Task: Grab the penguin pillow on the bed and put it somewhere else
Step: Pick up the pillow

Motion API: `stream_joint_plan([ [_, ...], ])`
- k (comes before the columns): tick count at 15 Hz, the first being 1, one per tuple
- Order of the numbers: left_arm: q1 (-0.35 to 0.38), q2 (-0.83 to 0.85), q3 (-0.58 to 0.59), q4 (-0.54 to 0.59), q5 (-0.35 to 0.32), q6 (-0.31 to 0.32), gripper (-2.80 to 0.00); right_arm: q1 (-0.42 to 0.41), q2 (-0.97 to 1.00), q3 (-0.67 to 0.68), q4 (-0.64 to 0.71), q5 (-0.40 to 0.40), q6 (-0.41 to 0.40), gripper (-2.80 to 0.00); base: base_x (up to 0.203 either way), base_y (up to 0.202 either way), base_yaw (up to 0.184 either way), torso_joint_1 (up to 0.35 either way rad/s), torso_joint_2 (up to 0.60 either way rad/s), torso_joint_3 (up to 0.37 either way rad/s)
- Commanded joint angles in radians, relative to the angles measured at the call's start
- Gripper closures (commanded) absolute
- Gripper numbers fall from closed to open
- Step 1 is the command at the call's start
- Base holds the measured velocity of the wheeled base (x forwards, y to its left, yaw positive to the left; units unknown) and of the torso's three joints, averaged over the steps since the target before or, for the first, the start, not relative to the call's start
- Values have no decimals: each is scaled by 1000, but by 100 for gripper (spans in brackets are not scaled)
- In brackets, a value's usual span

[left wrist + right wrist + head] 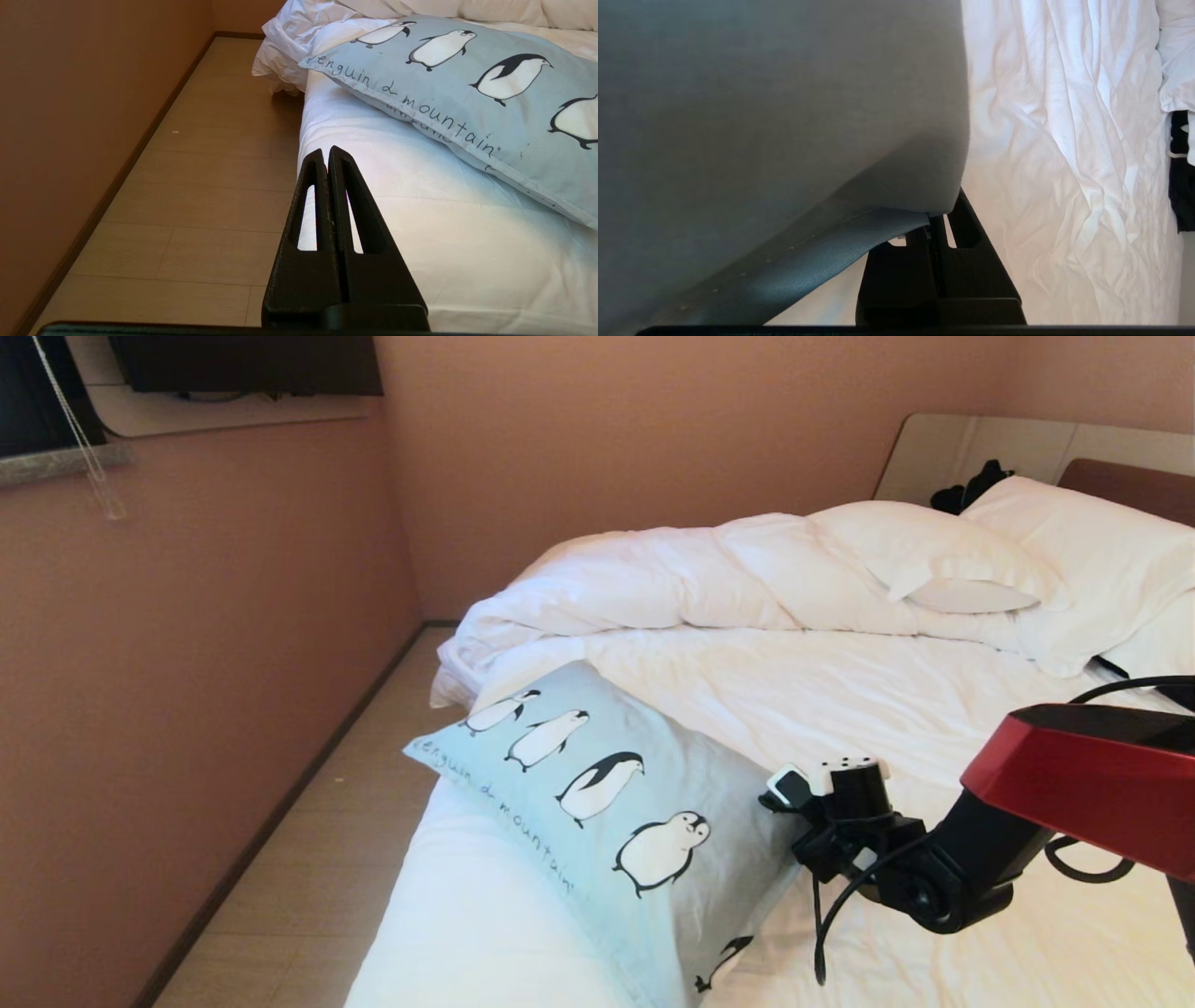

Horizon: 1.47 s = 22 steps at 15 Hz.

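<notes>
One corner of the penguin pillow [597, 793], lying near the bed [840, 709] edge, is pinched in my right hand [794, 812]. I am lifting slowly so the thin fabric is not slipping out; my left hand [327, 154] is idling, fingers together.

The walls [215, 616] are pink-brown. A pale wooden floor [308, 868] runs along the left wall, edged with a dark skirting board [280, 803]. A dark screen [247, 364] hangs at the top, and a thin bead cord [79, 434] hangs beside a window [28, 392].
</notes>
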Motion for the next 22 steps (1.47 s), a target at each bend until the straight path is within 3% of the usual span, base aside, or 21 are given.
stream_joint_plan([
  [1,0,0,3,0,2,-1,0,2,-17,8,-5,20,-1,0,0,0,0,0,0,0],
  [5,0,1,3,0,1,-1,0,85,-104,62,5,95,61,0,0,0,0,0,0,0],
  [10,0,0,3,0,0,-1,0,209,-175,137,5,104,89,0,0,0,0,0,0,0],
  [16,0,0,3,0,0,-1,0,214,-295,268,0,106,92,0,0,0,0,0,0,0],
  [22,0,0,3,0,1,-1,0,222,-426,425,-4,107,145,0,0,0,0,0,0,0],
])
